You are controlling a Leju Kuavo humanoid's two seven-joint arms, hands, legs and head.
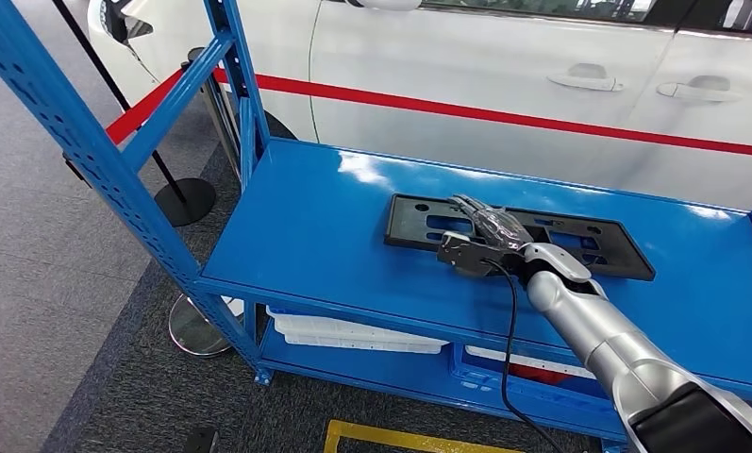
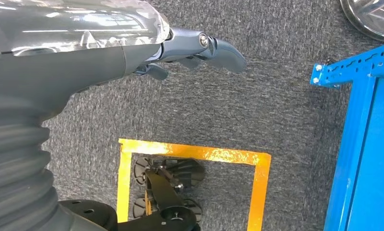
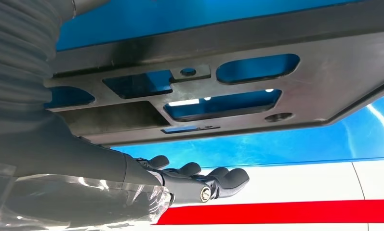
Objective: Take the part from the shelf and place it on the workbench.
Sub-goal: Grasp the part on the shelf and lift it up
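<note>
The blue shelf [image 1: 334, 226] spreads wide beneath the right hand [image 1: 485, 241], and the flat black part [image 1: 419, 219] lies on it directly under that hand, running out to either side of it. The right hand's fingers [image 3: 218, 178] lie stretched over the part with nothing gripped; to lift well it should probably hook a long edge or a cut-out, since the plate lies flush. Bare shelf lies nearer the robot than the hand, and the left hand [image 2: 199, 48] hangs loose, holding nothing, over carpet.
</note>
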